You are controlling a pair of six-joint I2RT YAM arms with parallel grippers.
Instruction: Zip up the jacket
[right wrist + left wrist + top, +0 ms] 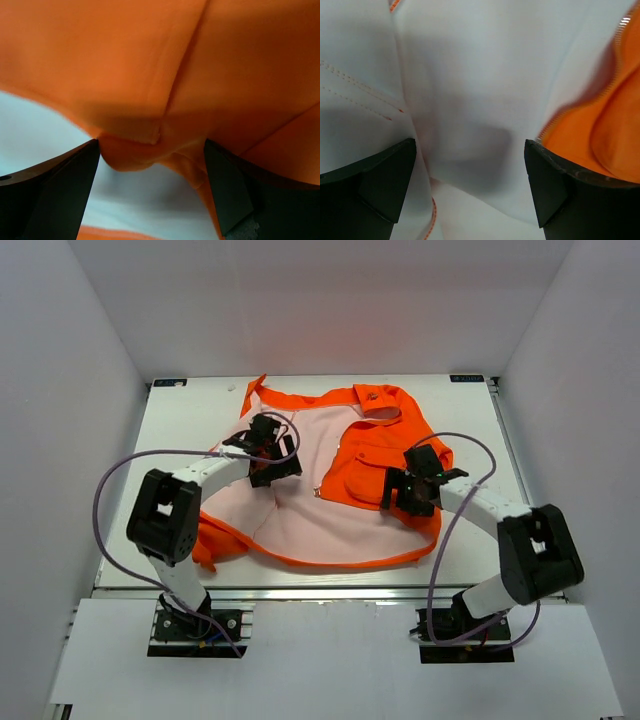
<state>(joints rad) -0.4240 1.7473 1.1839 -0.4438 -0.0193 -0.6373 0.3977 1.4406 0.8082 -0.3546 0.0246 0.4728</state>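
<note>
Jacket (310,520) lies open, lining up, on the surface (190,430). The left jaws are spread wide over pale lining (470,100), with the zipper teeth (547,127) just outside the jaw on the view's right. Right jaws also spread, nothing pinched, with an orange fold (130,152) between them. Can't tell whether the jaws touch the fabric, and the left arm (165,510) hides part of the hem.
</note>
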